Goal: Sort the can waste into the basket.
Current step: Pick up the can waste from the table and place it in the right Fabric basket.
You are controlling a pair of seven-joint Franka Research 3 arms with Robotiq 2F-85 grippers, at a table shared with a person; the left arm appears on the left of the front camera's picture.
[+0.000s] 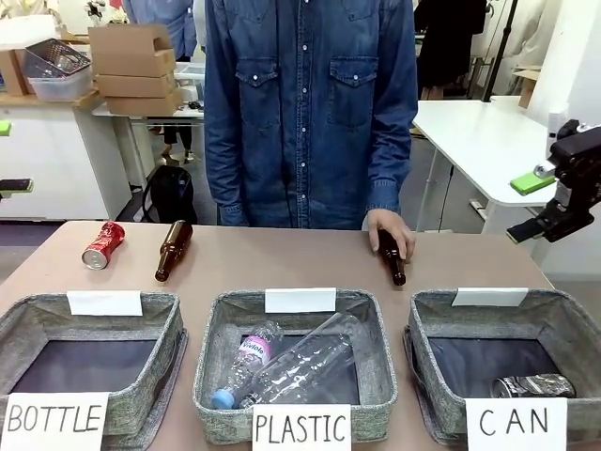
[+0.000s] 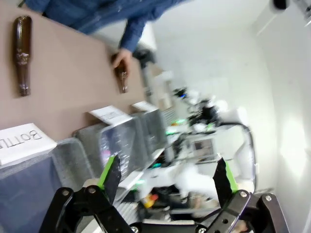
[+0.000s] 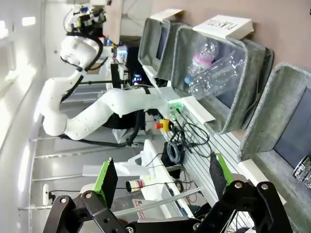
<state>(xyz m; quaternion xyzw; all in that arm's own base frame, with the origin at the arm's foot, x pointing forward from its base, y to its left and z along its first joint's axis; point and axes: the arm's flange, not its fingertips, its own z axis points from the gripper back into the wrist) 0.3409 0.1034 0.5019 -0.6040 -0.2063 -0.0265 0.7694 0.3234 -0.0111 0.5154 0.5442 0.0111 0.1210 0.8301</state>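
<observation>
Front view: red can [image 1: 102,245] lies far left on the tabletop [image 1: 282,263]; dark can [image 1: 533,386] already sits in the CAN basket [image 1: 563,315], far right. My 2 sets of jaws stand wide, empty. Best to straddle the red can squarely.

- Red can [image 1: 102,245]: dented, lying on its side at the far left of the tabletop [image 1: 282,268], its silver end turning toward the robot's side, sitting well apart from the basket.
- Dark can [image 1: 533,386] (blue-black, silver ends): lying on its side inside the basket, resting on the dark lining near the front right corner.
- Basket [image 1: 434,324]: grey woven fabric, square, standing upright at the table's right end, carrying a white card [image 1: 516,423] reading "CAN" on its near wall.
</observation>
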